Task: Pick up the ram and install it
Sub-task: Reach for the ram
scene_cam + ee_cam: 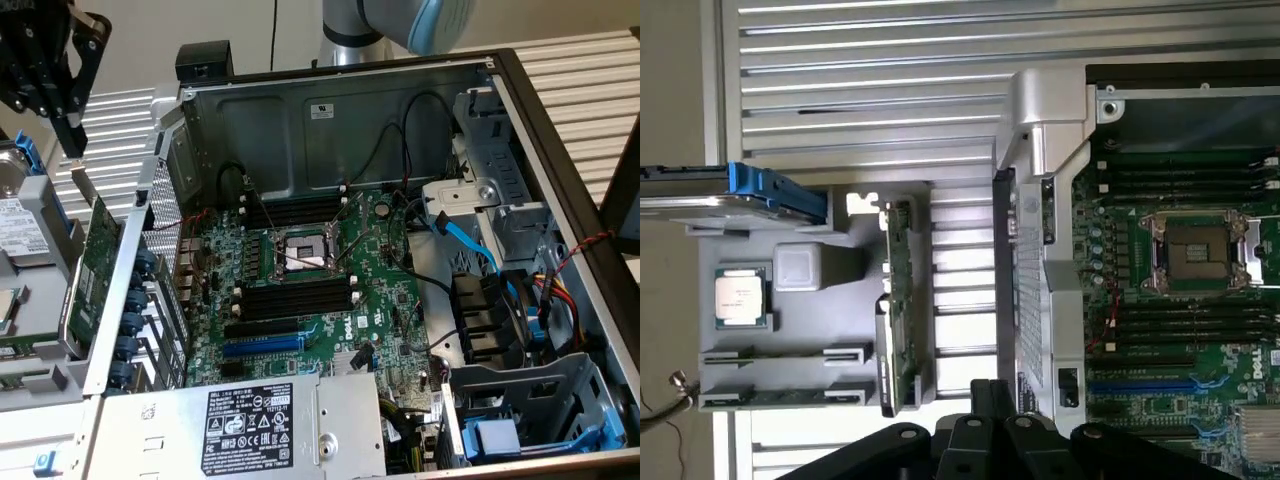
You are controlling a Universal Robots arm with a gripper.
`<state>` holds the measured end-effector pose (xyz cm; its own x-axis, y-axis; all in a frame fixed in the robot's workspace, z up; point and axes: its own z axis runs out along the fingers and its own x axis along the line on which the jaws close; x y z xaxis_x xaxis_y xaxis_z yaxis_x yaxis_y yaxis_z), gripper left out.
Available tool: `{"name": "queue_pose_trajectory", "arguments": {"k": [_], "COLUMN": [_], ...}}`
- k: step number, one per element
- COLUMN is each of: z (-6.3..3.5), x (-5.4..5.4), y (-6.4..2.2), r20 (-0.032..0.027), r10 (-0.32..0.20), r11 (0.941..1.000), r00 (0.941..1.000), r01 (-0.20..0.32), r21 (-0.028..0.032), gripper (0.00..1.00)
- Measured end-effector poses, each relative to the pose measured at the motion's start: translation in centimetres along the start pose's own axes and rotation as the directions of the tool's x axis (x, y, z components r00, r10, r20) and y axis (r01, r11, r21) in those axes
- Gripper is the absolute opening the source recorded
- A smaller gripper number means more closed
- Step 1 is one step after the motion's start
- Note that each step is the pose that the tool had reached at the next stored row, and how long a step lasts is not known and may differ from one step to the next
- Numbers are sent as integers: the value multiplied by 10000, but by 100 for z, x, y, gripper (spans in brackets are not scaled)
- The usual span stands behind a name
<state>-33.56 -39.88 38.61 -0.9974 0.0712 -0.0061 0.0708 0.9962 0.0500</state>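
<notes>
The gripper (992, 400) is hanging outside the open computer case (1040, 300), beside its wall; whether it is spread or closed cannot be told. The ram (780, 396) is sitting on edge in the grey tray (820, 330), near the processor chip (740, 297), with the green expansion card (900, 310) standing between ram and gripper.

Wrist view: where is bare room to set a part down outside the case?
The slatted table flanking the grey tray and the case corner is bare, as is the narrow strip between them. Tray and motherboard are crowded.
</notes>
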Motion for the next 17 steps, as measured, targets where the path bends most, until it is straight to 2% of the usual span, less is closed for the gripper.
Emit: {"name": "queue_pose_trajectory", "arguments": {"k": [7,17], "z": [6,20], "x": [314,721], "y": [-23,-52], "r20": [-12,-63], "r10": [1,4], "r11": [10000,10000], "r00": [10000,10000], "r01": [-1,-4], "r21": [0,5], "gripper": [11,11]}}
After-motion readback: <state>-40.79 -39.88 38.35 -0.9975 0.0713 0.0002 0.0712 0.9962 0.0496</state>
